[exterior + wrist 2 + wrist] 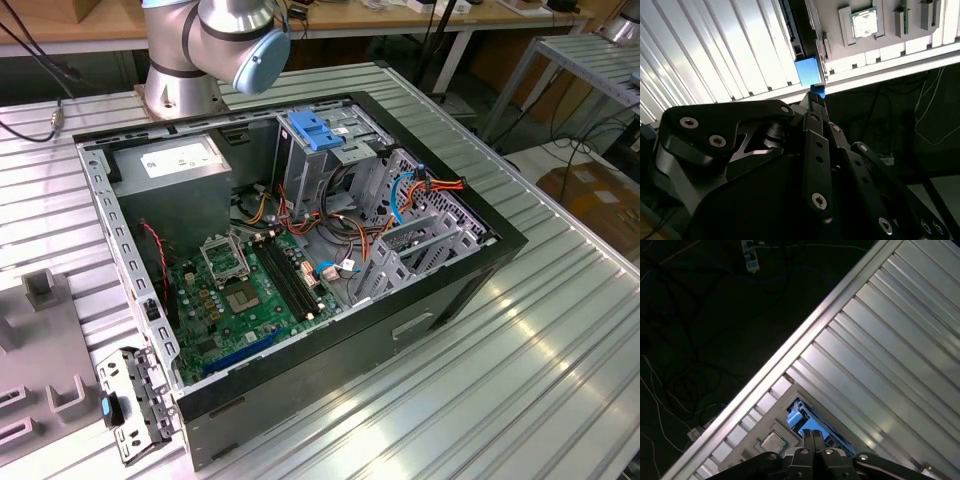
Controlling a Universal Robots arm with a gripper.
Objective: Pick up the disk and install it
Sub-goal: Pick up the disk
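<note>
The disk (135,405) stands on edge in a grey fixture plate (40,360), by the table's edge; it is in a blue caddy. In both wrist views I look down on it from well above: a long, mostly blue caddy in the first, a thin dark strip ending in a blue piece (807,72) (799,418) in the second. My gripper (817,97) (812,436) hangs high over that blue end, apart from it, fingers pressed together and holding nothing. The arm's base (200,50) stands behind the case.
Inside the case are a green motherboard (250,290), a grey power-supply box (180,170), a metal drive cage with a blue bracket (315,130) and loose cables. A processor chip (863,22) lies in the fixture plate. The table's edge (790,347) drops to a dark floor.
</note>
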